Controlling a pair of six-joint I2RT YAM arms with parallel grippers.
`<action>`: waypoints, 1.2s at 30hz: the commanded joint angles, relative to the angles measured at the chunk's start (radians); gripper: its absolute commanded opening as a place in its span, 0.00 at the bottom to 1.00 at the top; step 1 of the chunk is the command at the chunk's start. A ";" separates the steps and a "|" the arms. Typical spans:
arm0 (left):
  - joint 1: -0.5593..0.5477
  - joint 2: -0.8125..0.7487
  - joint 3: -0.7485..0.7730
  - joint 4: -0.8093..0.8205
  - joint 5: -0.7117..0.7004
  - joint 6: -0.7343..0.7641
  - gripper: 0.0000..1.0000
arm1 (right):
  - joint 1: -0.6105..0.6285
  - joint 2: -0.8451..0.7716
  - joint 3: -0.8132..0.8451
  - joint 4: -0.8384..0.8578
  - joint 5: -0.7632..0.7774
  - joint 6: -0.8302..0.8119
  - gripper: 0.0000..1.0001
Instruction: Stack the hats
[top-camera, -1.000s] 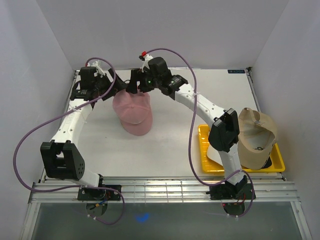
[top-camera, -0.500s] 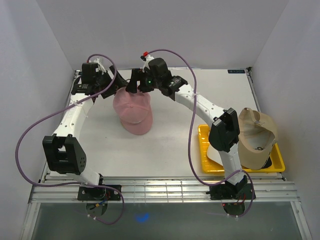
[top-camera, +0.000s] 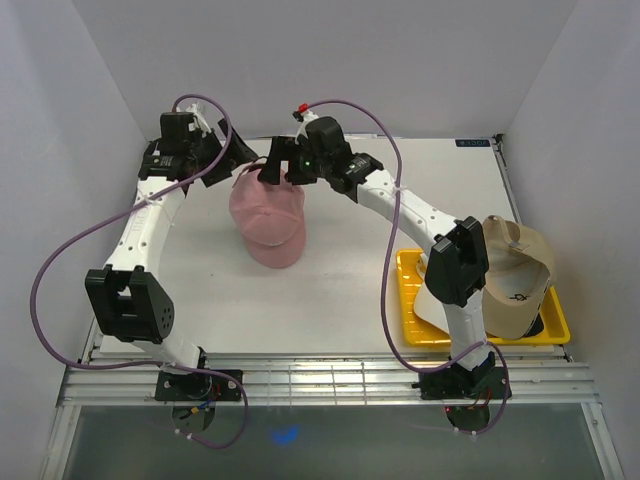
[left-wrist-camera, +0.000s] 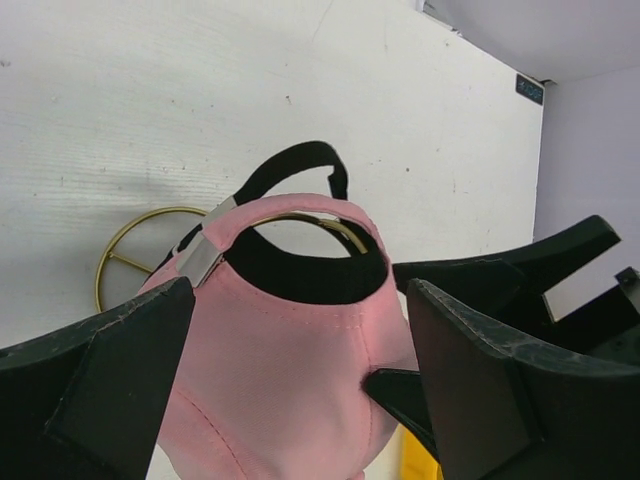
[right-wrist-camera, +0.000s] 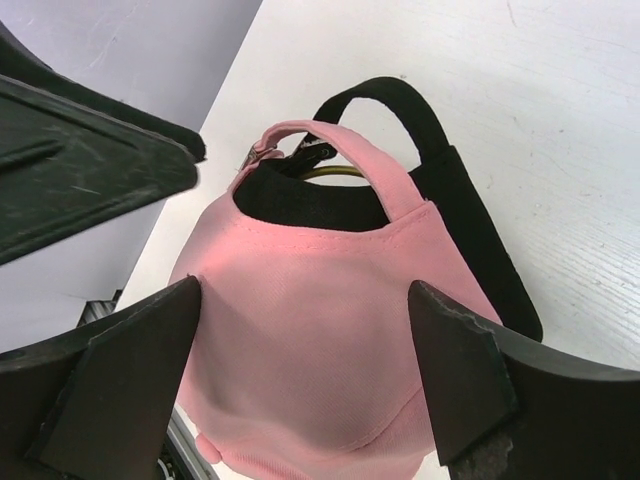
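Observation:
A pink hat (top-camera: 267, 215) sits on top of a black hat (right-wrist-camera: 470, 240) over a gold wire stand (left-wrist-camera: 125, 250) at the back middle of the table. My left gripper (top-camera: 232, 162) hovers at the pink hat's rear left, open, its fingers on either side of the crown (left-wrist-camera: 290, 370). Open as well, my right gripper (top-camera: 275, 168) straddles the crown (right-wrist-camera: 320, 340) from the rear right. One of its fingers (left-wrist-camera: 395, 385) rests against the pink fabric. A tan hat (top-camera: 515, 272) with a dark logo lies on the yellow tray (top-camera: 556, 325) at the right.
The right arm's elbow (top-camera: 455, 262) stands over the tray's left side. Both grippers crowd the same spot behind the pink hat. White walls close in the table on three sides.
The left arm has risen slightly, still close to the pink hat. The right gripper has opened wider and shifted slightly right. The pink hat stays on the stand.

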 joint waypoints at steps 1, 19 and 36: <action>0.005 -0.026 0.071 -0.022 0.025 0.008 0.98 | -0.018 -0.032 0.040 -0.030 0.011 -0.031 0.89; 0.031 -0.097 0.133 -0.044 0.093 -0.009 0.98 | -0.071 -0.182 0.033 -0.036 0.028 -0.010 0.97; -0.148 -0.250 0.042 0.053 0.185 -0.079 0.98 | -0.203 -1.039 -0.578 -0.445 0.474 0.000 0.98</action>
